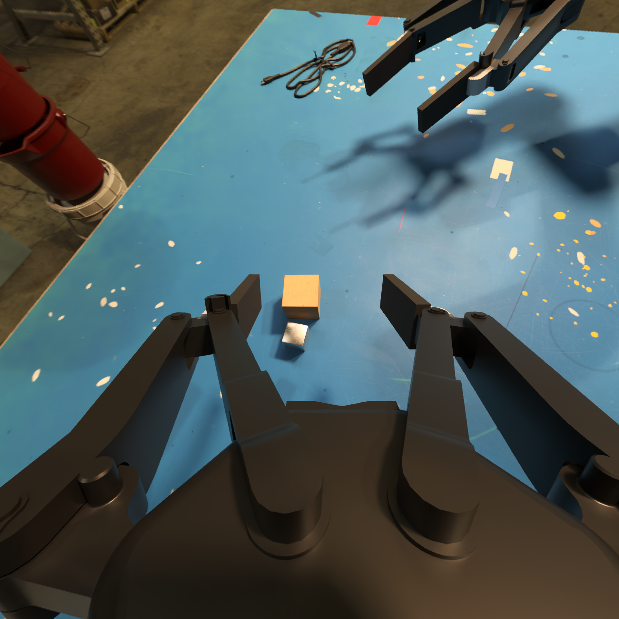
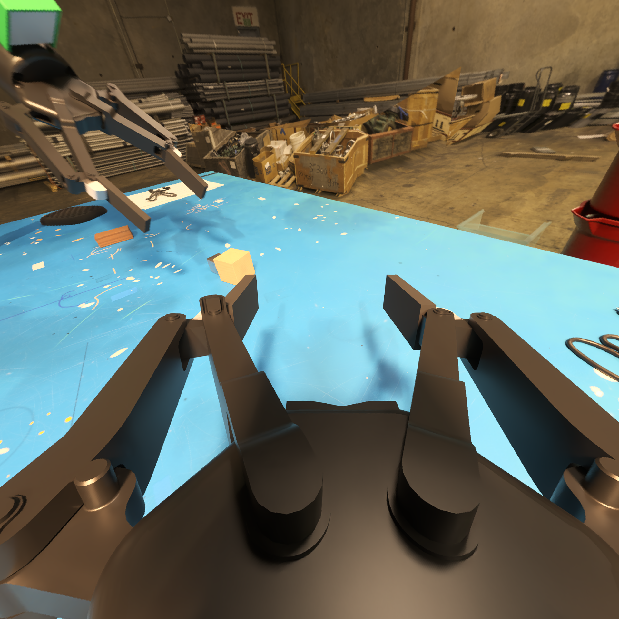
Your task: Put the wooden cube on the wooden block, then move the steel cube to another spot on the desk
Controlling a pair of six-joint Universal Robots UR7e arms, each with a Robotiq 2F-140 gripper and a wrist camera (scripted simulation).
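The wooden cube sits on the blue desk, with the small steel cube just off its near side. My left gripper is open above them, the cubes below the gap, nearer its left finger. The right wrist view shows the wooden cube with the steel cube peeking out at its left, and the wooden block lying flat farther left. My right gripper is open and empty over bare desk. It also shows in the left wrist view, at the top right.
A coiled black cable lies at the far side of the desk; it also shows in the right wrist view. A dark oval pad lies beyond the wooden block. A red cylinder stands off the desk's left edge.
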